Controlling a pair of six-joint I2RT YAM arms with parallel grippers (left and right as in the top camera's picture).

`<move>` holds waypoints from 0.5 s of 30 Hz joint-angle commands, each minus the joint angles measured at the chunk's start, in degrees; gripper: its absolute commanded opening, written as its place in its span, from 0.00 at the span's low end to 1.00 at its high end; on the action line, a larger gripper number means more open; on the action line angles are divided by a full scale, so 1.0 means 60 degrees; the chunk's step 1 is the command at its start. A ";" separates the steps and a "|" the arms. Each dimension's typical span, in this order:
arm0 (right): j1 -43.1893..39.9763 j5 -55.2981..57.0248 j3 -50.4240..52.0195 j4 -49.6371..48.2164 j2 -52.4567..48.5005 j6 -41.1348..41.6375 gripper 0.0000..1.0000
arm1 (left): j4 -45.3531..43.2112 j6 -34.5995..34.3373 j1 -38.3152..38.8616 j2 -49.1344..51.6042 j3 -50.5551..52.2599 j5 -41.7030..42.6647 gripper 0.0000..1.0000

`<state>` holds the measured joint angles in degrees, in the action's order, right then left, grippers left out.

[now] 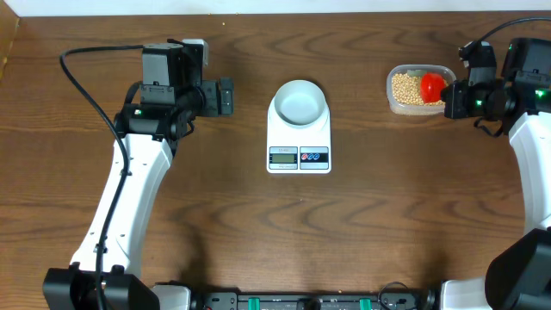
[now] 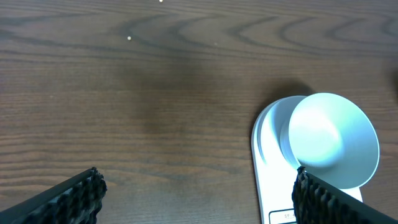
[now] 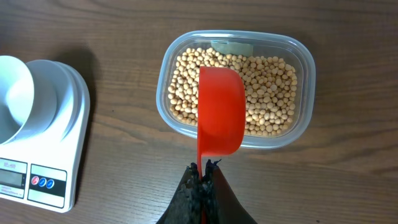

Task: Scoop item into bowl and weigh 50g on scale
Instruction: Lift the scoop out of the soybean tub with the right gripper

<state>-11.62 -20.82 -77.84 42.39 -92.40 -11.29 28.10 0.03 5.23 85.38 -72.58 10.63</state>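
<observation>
Clamped shut with right gripper on thin handle of red scoop, cup over beans in clear tub, far-right of table. Likely light, hard, smooth, roll-prone: scoop, don't pinch, keep level. Left gripper spread wide, empty, left of scale. Empty glossy bowl on scale, table centre.

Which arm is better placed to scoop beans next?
Right. The right gripper is shut on the red scoop over the beans in the tub; the left gripper is open, empty, by the scale.
</observation>
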 commanded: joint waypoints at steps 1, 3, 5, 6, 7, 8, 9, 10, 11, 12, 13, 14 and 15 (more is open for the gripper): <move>-0.0051 -0.0124 -0.0186 0.0000 0.0022 -0.0164 0.01 | 0.0015 0.0098 -0.0040 0.0055 -0.0066 0.0080 0.98; -0.0051 -0.0124 -0.0186 -0.0069 0.0022 -0.0160 0.01 | 0.0015 0.0102 -0.0040 0.0055 -0.0066 0.0080 0.98; -0.0051 -0.0124 -0.0186 -0.0160 0.0022 -0.0160 0.01 | 0.0015 0.0098 -0.0040 0.0055 -0.0066 0.0080 0.98; -0.0051 -0.0124 -0.0186 -0.0215 0.0022 -0.0157 0.01 | 0.0015 0.0098 -0.0040 0.0055 -0.0066 0.0080 0.98; -0.0051 -0.0124 -0.0186 -0.0244 0.0022 -0.0153 0.01 | 0.0015 0.0098 -0.0040 0.0055 -0.0066 0.0080 0.98; -0.0051 -0.0120 -0.0186 -0.0255 0.0022 -0.0113 0.01 | 0.0015 0.0098 -0.0040 0.0055 -0.0066 0.0080 0.98; -0.0051 -0.0120 -0.0186 -0.0270 0.0022 -0.0091 0.01 | 0.0015 0.0098 -0.0040 0.0055 -0.0066 0.0080 0.98; -0.0051 -0.0124 -0.0186 -0.0280 0.0022 -0.0091 0.01 | 0.0015 0.0098 -0.0040 0.0055 -0.0066 0.0080 0.98; -0.0051 -0.0120 -0.0186 -0.0295 0.0022 -0.0091 0.01 | 0.0015 0.0098 -0.0040 0.0055 -0.0066 0.0080 0.98; -0.0055 -0.0120 -0.0186 -0.0321 0.0022 -0.0095 0.01 | 0.0015 0.0098 -0.0040 0.0055 -0.0066 0.0080 0.98; -0.0058 -0.0117 -0.0186 -0.0379 0.0022 -0.0095 0.01 | 0.0015 0.0098 -0.0040 0.0055 -0.0066 0.0080 0.98; -0.0069 -0.0117 -0.0186 -0.0448 0.0022 -0.0095 0.01 | 0.0015 0.0098 -0.0040 0.0055 -0.0066 0.0080 0.98; -0.0073 -0.0087 -0.0186 -0.0605 0.0022 -0.0095 0.01 | 0.0015 0.0102 -0.0040 0.0055 -0.0066 0.0080 0.98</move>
<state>-11.62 -20.84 -77.84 40.01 -92.40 -11.29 28.10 0.03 5.23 85.38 -72.58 10.63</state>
